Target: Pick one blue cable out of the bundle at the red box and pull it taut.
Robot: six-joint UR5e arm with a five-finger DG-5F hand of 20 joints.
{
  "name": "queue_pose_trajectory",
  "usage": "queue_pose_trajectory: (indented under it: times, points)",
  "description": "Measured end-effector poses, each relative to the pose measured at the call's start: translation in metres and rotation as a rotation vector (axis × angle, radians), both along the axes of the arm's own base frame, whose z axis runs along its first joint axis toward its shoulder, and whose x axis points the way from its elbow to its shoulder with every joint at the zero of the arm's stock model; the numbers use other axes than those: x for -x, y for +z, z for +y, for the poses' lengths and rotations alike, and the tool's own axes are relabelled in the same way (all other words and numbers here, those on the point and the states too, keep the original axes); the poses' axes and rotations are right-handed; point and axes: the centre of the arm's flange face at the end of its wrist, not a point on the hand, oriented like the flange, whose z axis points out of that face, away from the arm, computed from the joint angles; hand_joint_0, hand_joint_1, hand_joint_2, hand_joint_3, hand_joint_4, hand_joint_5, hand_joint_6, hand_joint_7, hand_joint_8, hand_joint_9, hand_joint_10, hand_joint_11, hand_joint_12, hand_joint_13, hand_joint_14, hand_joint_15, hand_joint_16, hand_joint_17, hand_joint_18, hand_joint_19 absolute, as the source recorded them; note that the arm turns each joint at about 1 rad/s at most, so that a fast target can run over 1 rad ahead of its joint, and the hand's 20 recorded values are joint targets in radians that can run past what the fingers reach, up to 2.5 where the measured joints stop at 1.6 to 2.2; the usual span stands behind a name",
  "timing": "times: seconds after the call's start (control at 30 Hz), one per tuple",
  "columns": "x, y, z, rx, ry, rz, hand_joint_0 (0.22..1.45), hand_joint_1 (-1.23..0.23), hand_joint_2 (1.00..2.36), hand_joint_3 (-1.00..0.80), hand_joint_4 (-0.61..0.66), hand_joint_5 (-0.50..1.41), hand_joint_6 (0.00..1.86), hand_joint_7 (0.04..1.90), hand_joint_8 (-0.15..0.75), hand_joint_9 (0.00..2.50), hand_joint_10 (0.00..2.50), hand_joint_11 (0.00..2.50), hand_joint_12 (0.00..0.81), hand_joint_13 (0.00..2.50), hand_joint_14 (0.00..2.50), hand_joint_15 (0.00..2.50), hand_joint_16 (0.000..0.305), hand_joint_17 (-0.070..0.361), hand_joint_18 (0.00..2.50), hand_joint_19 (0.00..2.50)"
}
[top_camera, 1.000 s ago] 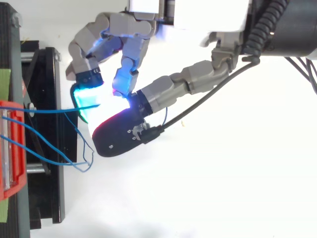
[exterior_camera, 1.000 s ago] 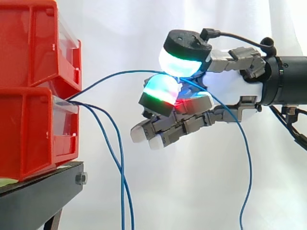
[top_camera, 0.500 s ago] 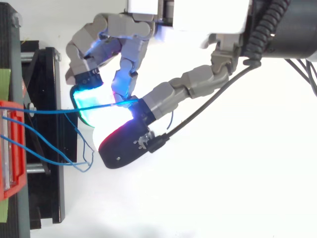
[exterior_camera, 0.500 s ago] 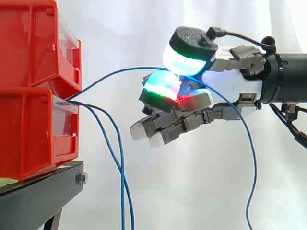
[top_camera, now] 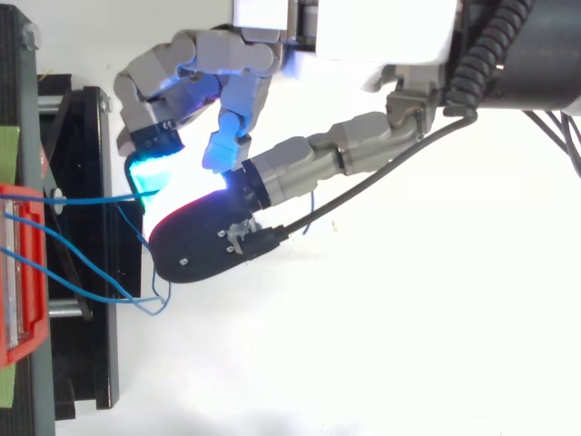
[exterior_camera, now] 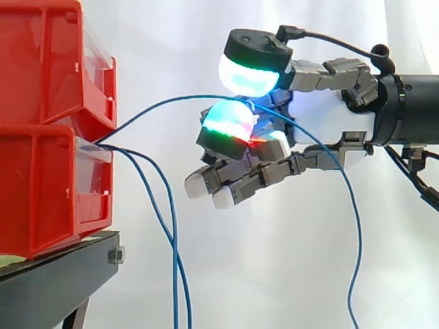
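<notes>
Hidden first. In the top view, the black back of the thumb [top_camera: 204, 245] covers the spot where the thin blue cable [top_camera: 91, 197] reaches the hand, so contact cannot be read from above. In the side view, that cable's free length drops off the bottom edge at right, and its end is not seen. The two stacked red plastic bins [exterior_camera: 41, 192] are cut by the left edge. The black metal stand [exterior_camera: 62, 277] under them is cut at the bottom. A pale green patch [exterior_camera: 8, 261] sits on the stand at the left edge; cannot tell what it is.

Containers. The bin interiors are not visible from either camera. All the blue cables come out at the top front lip of the lower bin, just under the upper bin [exterior_camera: 41, 62]. Where they start inside is hidden. A clear front panel [exterior_camera: 95, 185] closes the lower bin, with nothing readable behind it.

The hand [exterior_camera: 322, 123] is right of the bins and well apart from them, before the white curtain [exterior_camera: 274, 274]. Its fingers are curled. The white-cyan thumb pad [exterior_camera: 250, 72] sits just over a cyan-green-red finger pad [exterior_camera: 230, 123]. The thin blue cable passes through the narrow slot between them, but the hand is not clamped on it. The other fingers curl below, holding nothing.

From lip to hand the cable rises in a shallow bow, not straight. Past the hand it hangs down to the right. Two other thin blue cables [exterior_camera: 176, 274] droop slack from the same lip. They run down side by side near the stand and off the bottom edge.
</notes>
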Motion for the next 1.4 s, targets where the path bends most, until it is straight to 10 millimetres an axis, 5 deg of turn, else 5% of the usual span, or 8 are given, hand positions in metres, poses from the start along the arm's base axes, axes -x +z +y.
queue_pose_trajectory:
  times: [0.23, 0.43, 0.5, 0.63, 0.83, 1.03, 1.4]
  points:
    - [-0.0001, 0.0002, -0.0001, 0.000, -0.001, -0.001, 0.59, -0.72, 1.02, -0.15, 0.31, 0.02, 0.56, 1.53, 0.380, 1.21, 0.01, 0.80, 0.387, 0.56, 0.01, 0.22, 0.054, 0.121, 0.53, 0.28]
    - [-0.0002, 0.0003, 0.0003, 0.000, -0.002, -0.001, 0.55, -0.85, 1.02, -0.28, 0.28, -0.03, 0.67, 1.28, 0.361, 1.13, 0.02, 0.87, 0.371, 0.52, 0.01, 0.23, 0.051, 0.115, 0.50, 0.30]
    - [-0.0003, 0.0003, 0.0003, 0.000, -0.001, -0.001, 0.54, -0.80, 1.01, -0.39, 0.28, -0.01, 0.62, 1.35, 0.345, 1.17, 0.02, 0.81, 0.369, 0.52, 0.01, 0.23, 0.052, 0.116, 0.49, 0.31]
    - [-0.0003, 0.0003, 0.0007, 0.000, -0.001, -0.002, 0.59, -0.48, 1.01, -0.38, 0.32, 0.03, 0.50, 1.53, 0.308, 1.19, 0.02, 0.61, 0.350, 0.52, 0.01, 0.21, 0.049, 0.110, 0.47, 0.33]
    - [-0.0004, 0.0006, 0.0006, 0.003, -0.004, -0.002, 0.59, -0.40, 1.01, -0.32, 0.39, 0.04, 0.50, 1.30, 0.299, 1.16, 0.01, 0.39, 0.341, 0.51, 0.01, 0.18, 0.048, 0.109, 0.46, 0.34]
    - [-0.0005, 0.0007, 0.0005, 0.006, -0.006, -0.002, 0.60, -0.56, 1.02, -0.14, 0.42, 0.04, 0.51, 1.18, 0.320, 1.19, 0.01, 0.35, 0.341, 0.56, 0.01, 0.16, 0.048, 0.108, 0.54, 0.30]
    - [-0.0004, 0.0007, 0.0003, 0.006, -0.006, -0.002, 0.60, -0.76, 1.02, -0.11, 0.38, 0.05, 0.50, 1.36, 0.346, 1.20, 0.01, 0.40, 0.351, 0.60, 0.01, 0.16, 0.049, 0.110, 0.60, 0.27]
